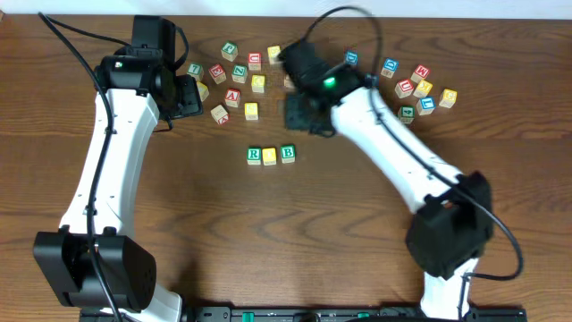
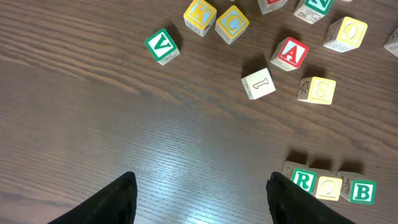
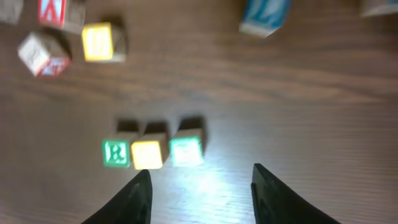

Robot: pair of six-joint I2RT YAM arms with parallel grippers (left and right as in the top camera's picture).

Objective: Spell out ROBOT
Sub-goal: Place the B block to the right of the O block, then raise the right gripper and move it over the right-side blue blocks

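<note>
Three blocks stand in a row on the table: green R, yellow O, green B. The row also shows in the left wrist view, with R, O and B, and blurred in the right wrist view. My left gripper is open and empty, left of the row and above bare table. My right gripper is open and empty, hovering just behind and right of the row. A loose yellow O block lies among the far blocks.
Loose letter blocks lie at the back in two clusters, one left and one right. The left wrist view shows V, K, C, A, I and S. A blue block lies beyond my right gripper.
</note>
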